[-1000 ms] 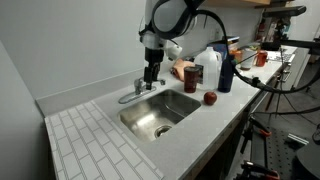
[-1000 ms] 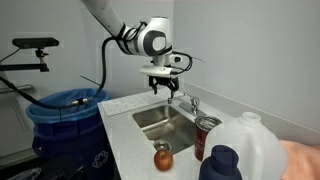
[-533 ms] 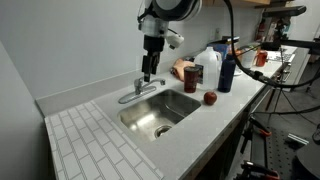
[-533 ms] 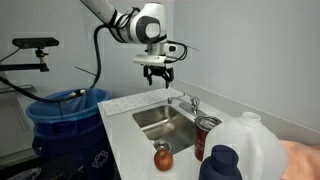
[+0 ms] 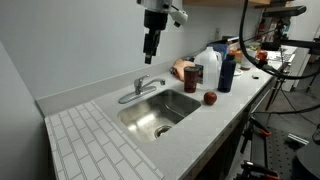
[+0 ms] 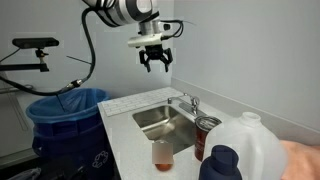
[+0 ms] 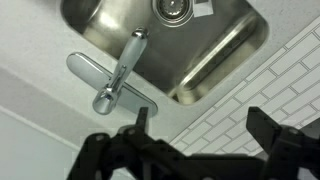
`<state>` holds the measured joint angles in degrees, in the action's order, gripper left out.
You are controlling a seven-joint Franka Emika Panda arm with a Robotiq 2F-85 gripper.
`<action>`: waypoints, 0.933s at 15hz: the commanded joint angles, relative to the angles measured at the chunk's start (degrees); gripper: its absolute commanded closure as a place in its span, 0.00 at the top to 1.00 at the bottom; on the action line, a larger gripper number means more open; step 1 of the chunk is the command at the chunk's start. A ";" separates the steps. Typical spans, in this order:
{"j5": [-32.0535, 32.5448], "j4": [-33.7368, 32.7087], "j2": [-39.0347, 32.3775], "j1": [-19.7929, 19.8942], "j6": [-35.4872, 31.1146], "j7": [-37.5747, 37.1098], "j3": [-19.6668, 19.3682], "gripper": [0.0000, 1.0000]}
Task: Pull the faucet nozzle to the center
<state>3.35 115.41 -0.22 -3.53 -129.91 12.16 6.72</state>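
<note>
In an exterior view the claw (image 5: 150, 46) hangs well above the faucet nozzle (image 5: 131, 95), which sits near the counter's (image 5: 90, 140) back edge behind the sink (image 5: 170, 104). In an exterior view the claw (image 6: 155, 63) is released and empty. In the wrist view the faucet nozzle (image 7: 125, 63) slants from its base, its tip over the sink's rim.

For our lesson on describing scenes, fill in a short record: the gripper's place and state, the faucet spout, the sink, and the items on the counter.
Gripper: black Robotiq gripper, open, holding nothing, high above the faucet
Nozzle: long slim chrome faucet nozzle, untouched, tip just over the basin's rim
Sink: steel sink basin, set in a white counter
Counter items: red apple, white plastic jug, dark blue bottle
</note>
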 commanded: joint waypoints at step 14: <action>9.09 0.63 7.05 -0.51 0.20 -5.32 -0.53 1.00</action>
<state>12.38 116.21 6.87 -3.52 -129.91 6.91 6.65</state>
